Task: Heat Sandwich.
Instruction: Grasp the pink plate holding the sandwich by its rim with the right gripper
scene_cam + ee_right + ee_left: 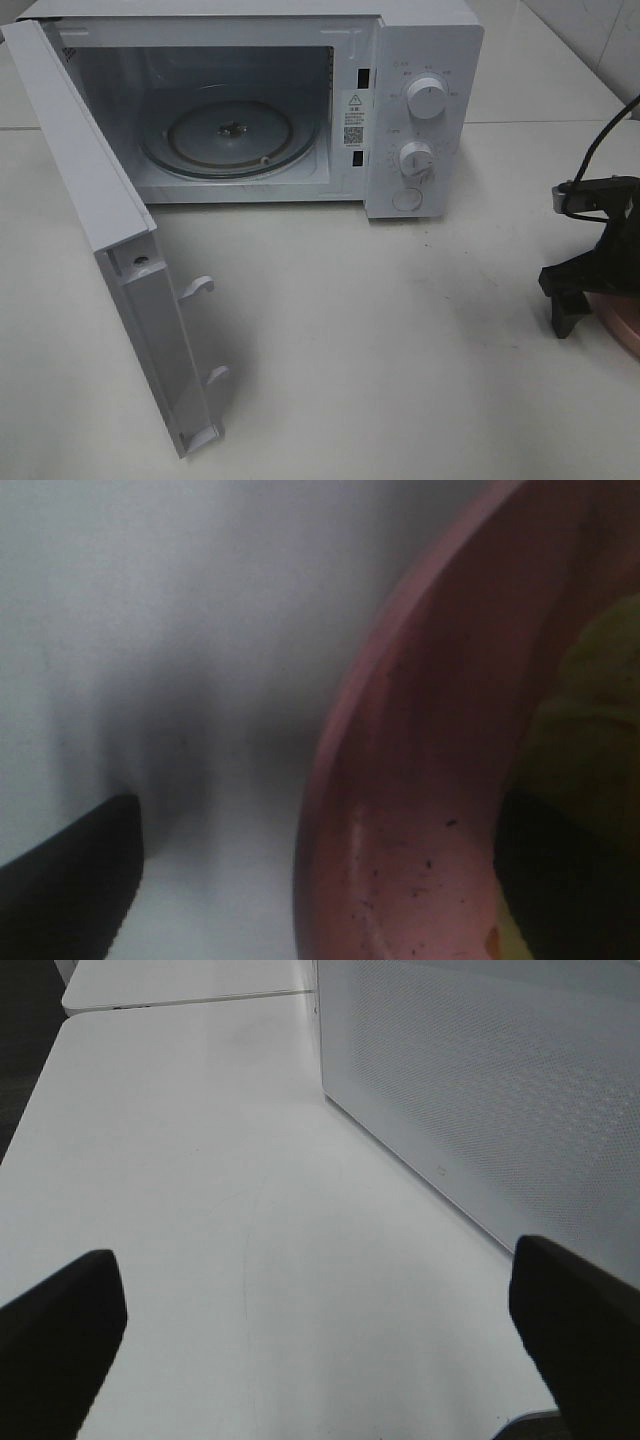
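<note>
Across the back of the table (350, 330) in the high view, you have the microwave (445, 60) with its door (80, 180) swung wide towards the front. The glass turntable (230, 135) inside is bare. At the right edge, the right gripper (590, 290) hangs over a pink plate (622, 318). Both are cut off by the frame, so you cannot see what is on the plate from here.

From the left wrist, the left gripper (320, 1340) stands wide open over bare table, with nothing between its fingers (60, 1330). The door's perforated panel (500, 1090) rises just beside it.

From the right wrist, everything is blurred and very close. The right gripper (315, 880) is spread open and straddles the plate's rim (400, 730), one dark finger (70, 880) outside it and clear of it. A yellowish-green patch on the plate is the sandwich (600, 710), only partly in frame.
</note>
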Robot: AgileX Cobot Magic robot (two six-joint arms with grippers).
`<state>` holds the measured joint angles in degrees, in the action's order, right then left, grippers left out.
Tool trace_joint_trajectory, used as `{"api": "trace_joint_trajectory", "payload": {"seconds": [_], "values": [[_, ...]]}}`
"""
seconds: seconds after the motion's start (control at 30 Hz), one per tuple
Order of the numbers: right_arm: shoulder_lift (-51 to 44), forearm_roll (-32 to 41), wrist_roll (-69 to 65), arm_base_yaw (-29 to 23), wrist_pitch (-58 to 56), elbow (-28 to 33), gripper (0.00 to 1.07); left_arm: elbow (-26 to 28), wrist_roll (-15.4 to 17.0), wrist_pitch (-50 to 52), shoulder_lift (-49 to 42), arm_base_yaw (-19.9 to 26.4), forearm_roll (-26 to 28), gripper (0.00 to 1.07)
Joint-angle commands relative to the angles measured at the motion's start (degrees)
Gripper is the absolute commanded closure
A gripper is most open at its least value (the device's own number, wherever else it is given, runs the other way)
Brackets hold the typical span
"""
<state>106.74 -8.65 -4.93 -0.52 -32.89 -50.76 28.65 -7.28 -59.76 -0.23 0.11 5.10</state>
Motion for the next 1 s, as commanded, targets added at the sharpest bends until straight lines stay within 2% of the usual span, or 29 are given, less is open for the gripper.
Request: {"api": "trace_joint_trajectory", "payload": {"seconds": [0.03, 0.23, 0.33, 0.4, 0.5, 0.53, 0.57, 0.63, 0.67, 0.7, 0.73, 0.77, 1.0], "values": [[0.46, 0.74, 0.57, 0.17, -0.17, -0.29, 0.18, -0.17, 0.34, 0.74, -1.55, 0.23, 0.00, 0.05], [0.46, 0.74, 0.74, 0.17, -0.17, -0.29, 0.22, -0.17, 0.34, 0.74, -1.55, 0.23, 0.00, 0.05], [0.34, 0.17, 0.40, 0.17, -0.40, -0.29, 0.33, -0.17, 0.34, 0.74, -1.55, 0.23, 0.00, 0.05], [0.23, 0.06, 0.11, 0.17, -0.46, -0.29, 0.36, -0.17, 0.34, 0.74, -1.55, 0.23, 0.00, 0.05], [0.06, -0.40, -0.63, 0.17, -0.69, -0.57, 0.52, -0.17, 0.34, 0.74, -1.55, 0.23, 0.00, 0.05], [0.06, -0.40, -0.63, 0.17, -0.69, -0.57, 0.52, -0.17, 0.34, 0.74, -1.55, 0.23, 0.00, 0.05], [0.06, -0.74, -1.09, 0.17, -0.74, -0.63, 0.65, -0.17, 0.34, 0.74, -1.55, 0.23, 0.00, 0.05], [0.06, -1.43, -1.49, 0.17, -0.86, -0.63, 0.78, -0.17, 0.34, 0.74, -1.55, 0.23, 0.00, 0.05], [0.06, -1.55, -1.60, 0.17, -0.92, -0.63, 0.85, -0.17, 0.34, 0.74, -1.55, 0.23, 0.00, 0.05], [0.06, -1.55, -1.60, 0.17, -0.92, -0.63, 0.85, -0.17, 0.34, 0.74, -1.55, 0.23, 0.00, 0.05], [0.06, -1.66, -1.60, 0.17, -0.92, -0.63, 1.01, -0.17, 0.34, 0.74, -1.55, 0.23, 0.00, 0.05], [0.06, -1.72, -1.49, 0.17, -0.92, -0.63, 1.06, -0.17, 0.34, 0.74, -1.55, 0.23, 0.00, 0.05], [0.06, -1.83, -1.49, 0.11, -1.09, -0.63, 1.07, -0.17, 0.34, 0.74, -1.55, 0.23, 0.00, 0.05]]}}
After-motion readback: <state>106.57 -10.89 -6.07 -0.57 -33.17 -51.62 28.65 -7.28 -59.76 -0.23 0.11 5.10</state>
